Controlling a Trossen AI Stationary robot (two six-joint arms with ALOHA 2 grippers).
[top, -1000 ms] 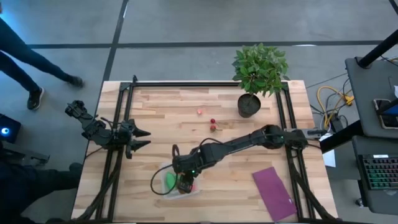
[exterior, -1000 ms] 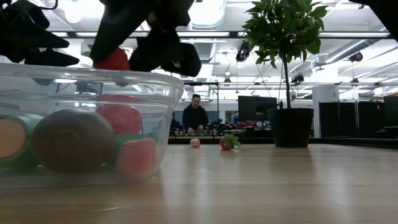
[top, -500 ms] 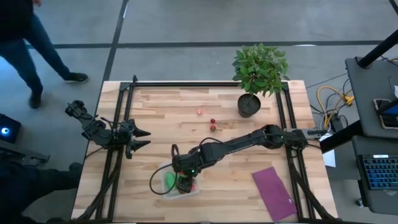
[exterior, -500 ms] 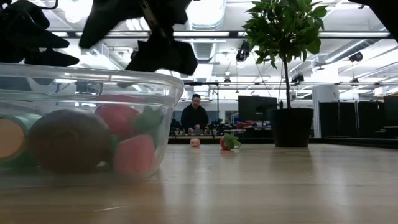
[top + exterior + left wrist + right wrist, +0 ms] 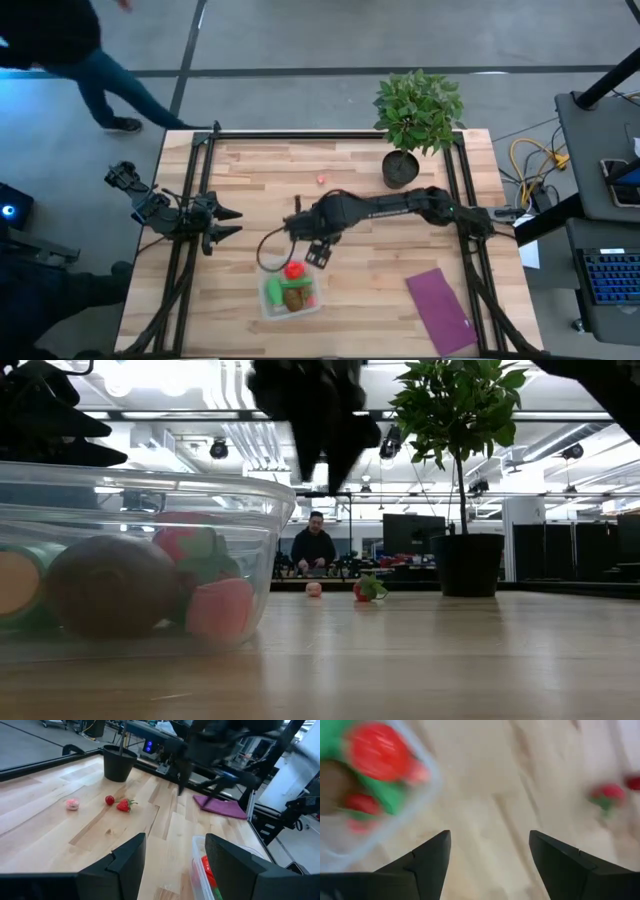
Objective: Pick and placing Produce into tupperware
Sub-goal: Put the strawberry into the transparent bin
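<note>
Tupperware (image 5: 290,297) near front edge of table, left of centre — red ball (image 5: 294,270), brown oval (image 5: 294,294), green pieces inside.

Right gripper (image 5: 318,250) just beyond box, over bare wood, fingers apart, empty.

Next pickup: strawberry (image 5: 123,806), small red bit (image 5: 109,800), pink bit (image 5: 321,179) farther back, near plant pot (image 5: 400,168).

Advice — keep fingers wide, approach strawberry from above, centre over it, close gently; tiny pieces roll easily.

Left gripper (image 5: 226,222) waits at left edge, fingers part-open, empty.
</note>
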